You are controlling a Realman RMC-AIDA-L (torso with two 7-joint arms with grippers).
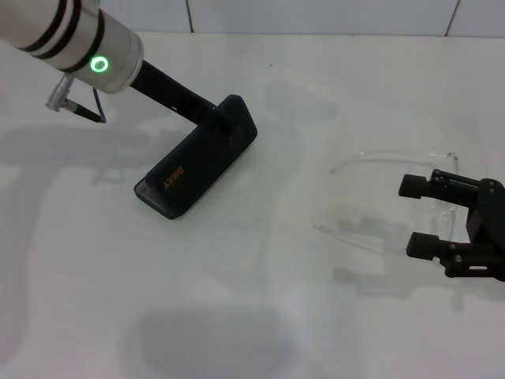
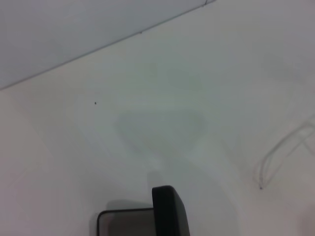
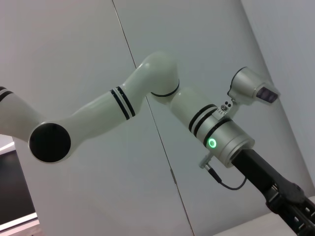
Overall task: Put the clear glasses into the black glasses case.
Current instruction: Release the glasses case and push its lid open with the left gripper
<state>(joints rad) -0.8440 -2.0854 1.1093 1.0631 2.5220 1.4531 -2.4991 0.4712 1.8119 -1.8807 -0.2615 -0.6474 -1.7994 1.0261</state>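
Note:
The black glasses case (image 1: 197,164) lies closed on the white table, left of centre, with orange lettering on its lid. My left gripper (image 1: 226,117) hovers open over the case's far end, not touching it. In the left wrist view a corner of the case (image 2: 123,223) shows at the lower edge. The clear glasses (image 1: 371,162) lie on the table to the right, their arms pointing toward the case. Thin outlines of the glasses (image 2: 280,152) also show in the left wrist view. My right gripper (image 1: 422,215) hovers open over the lens end of the glasses, holding nothing.
The white table (image 1: 260,316) is bare around the case and glasses. A tiled wall (image 1: 316,14) runs along its far edge. The right wrist view shows only my left arm (image 3: 216,132) against a grey wall.

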